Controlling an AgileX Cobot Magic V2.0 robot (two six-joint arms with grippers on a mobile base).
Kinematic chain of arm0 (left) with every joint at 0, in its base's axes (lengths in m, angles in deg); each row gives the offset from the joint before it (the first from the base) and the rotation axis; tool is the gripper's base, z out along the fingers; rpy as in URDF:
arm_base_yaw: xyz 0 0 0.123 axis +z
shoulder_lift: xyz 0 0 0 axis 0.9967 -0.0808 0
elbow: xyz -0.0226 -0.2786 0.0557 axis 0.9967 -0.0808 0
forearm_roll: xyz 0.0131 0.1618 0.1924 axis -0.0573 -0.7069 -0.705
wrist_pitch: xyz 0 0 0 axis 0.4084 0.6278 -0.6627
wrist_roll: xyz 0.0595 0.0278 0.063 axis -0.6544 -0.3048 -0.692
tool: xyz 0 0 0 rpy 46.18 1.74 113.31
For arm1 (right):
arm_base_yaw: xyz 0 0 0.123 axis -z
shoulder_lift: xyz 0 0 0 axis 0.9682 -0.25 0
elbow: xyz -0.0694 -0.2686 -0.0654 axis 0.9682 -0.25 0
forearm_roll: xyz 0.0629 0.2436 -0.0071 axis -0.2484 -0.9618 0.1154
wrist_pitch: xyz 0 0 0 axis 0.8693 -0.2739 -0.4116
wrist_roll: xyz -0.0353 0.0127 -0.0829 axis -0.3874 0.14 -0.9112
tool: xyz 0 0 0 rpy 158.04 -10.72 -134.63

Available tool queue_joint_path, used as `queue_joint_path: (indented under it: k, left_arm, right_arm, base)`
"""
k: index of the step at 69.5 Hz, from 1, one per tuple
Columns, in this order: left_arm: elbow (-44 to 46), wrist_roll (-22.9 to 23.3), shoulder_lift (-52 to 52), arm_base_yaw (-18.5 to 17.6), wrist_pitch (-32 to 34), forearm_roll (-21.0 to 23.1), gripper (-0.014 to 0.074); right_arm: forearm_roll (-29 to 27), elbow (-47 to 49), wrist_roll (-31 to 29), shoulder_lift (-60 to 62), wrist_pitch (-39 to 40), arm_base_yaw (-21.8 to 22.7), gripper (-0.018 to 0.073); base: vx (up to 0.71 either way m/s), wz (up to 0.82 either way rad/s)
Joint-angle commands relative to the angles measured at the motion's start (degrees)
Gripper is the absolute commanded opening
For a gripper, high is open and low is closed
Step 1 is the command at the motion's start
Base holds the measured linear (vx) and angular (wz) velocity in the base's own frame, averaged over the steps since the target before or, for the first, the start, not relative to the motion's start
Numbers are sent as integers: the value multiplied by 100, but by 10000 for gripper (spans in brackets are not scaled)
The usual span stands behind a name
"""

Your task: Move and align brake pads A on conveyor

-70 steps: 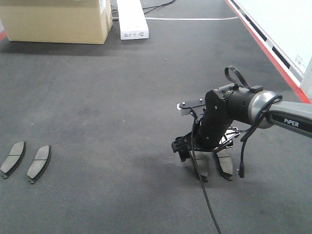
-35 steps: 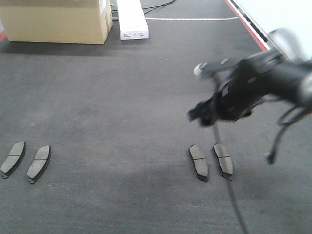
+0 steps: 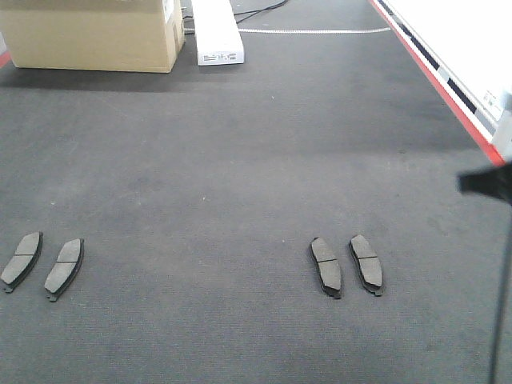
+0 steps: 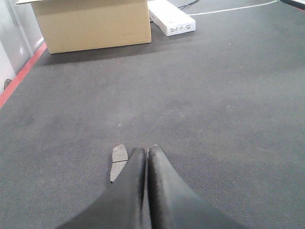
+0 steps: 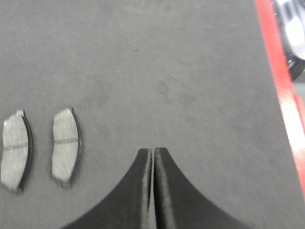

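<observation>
Two pairs of brake pads A lie flat on the charcoal conveyor (image 3: 240,160). The left pair (image 3: 22,260) (image 3: 64,266) is near the left edge, and the right pair (image 3: 326,266) (image 3: 366,263) lies side by side right of centre. My right gripper (image 5: 152,151) is shut and empty, hovering to the right of two pads (image 5: 65,144) (image 5: 15,150). Only a blurred dark piece of the right arm (image 3: 486,182) shows in the front view. My left gripper (image 4: 147,151) is shut above the belt, its fingers hiding part of one pad (image 4: 119,160).
A cardboard box (image 3: 92,32) and a long white box (image 3: 216,32) stand at the far end of the belt. A red edge stripe (image 3: 448,88) runs along the right side, with a white panel beyond it.
The right arm has lifted off the right pair of pads and swung away to the right, almost out of the front view. The two pads stay lying side by side.
</observation>
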Motion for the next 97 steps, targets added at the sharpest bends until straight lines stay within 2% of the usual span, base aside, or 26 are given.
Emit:
queue_joint_path:
  k: [1,19,41,97]
  left_arm:
    - [144,9,-88,-18,409,16,-7]
    - [144,9,-88,-18,409,16,-7]
    - [144,9,-88,-18,409,16,-7]
    - [144,9,-88,-18,414,16,-7]
  right_arm:
    - [125,-347,-91,721,498,55,-10]
    - [139,-1309,-85,2185,558,55,-8]
    - [167,-1436,-85,3375,151,55,-8]
    - [167,-1436,-85,3630,146,55,-8]
  base:
    - [0,0]
    - [0,0]
    - [0,0]
    - [0,0]
